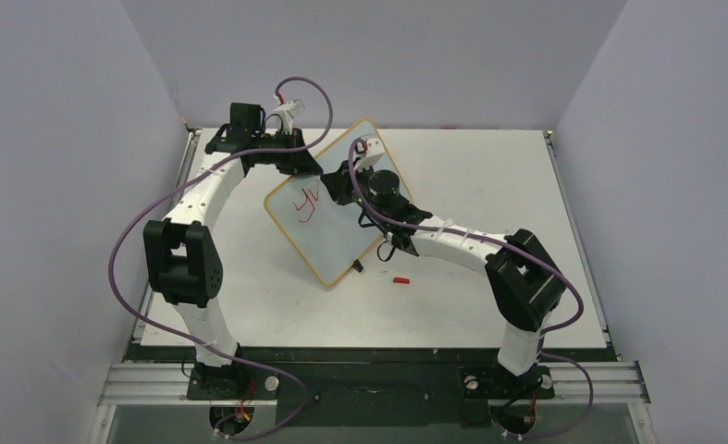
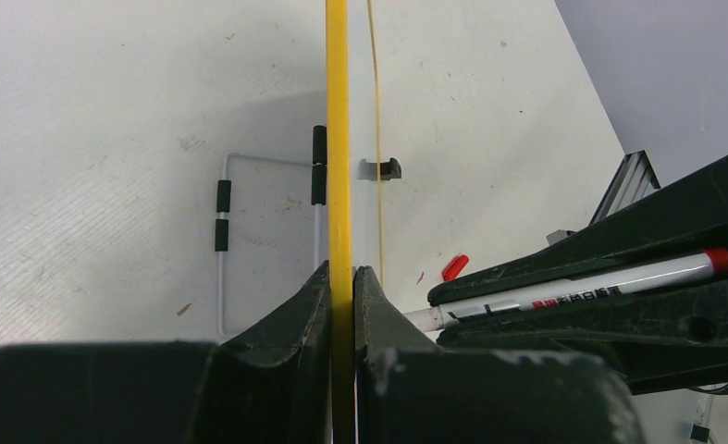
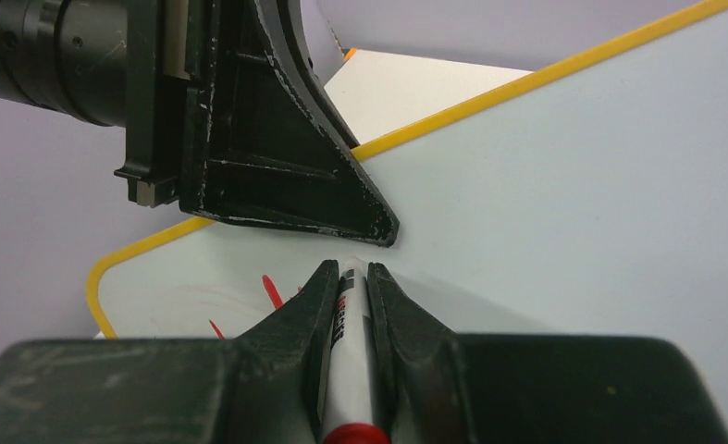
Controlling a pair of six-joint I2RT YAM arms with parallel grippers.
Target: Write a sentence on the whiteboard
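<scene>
The whiteboard (image 1: 341,227), white with a thin yellow frame, stands tilted above the table. My left gripper (image 1: 316,168) is shut on its upper edge; in the left wrist view the jaws (image 2: 341,270) pinch the yellow frame (image 2: 338,139). My right gripper (image 1: 351,176) is shut on a white marker with a red end (image 3: 346,361), pointed at the board face (image 3: 573,203). Its tip is hidden behind the fingers. Of the sentence, a few red strokes (image 1: 306,203) show on the board's left part, and in the right wrist view red strokes (image 3: 271,289) lie just left of the marker.
A red marker cap (image 1: 400,279) lies on the table near the board's lower corner. A white wire stand with black sleeves (image 2: 223,231) rests on the table under the board. Grey walls close in three sides. A metal rail (image 1: 378,381) runs along the near edge.
</scene>
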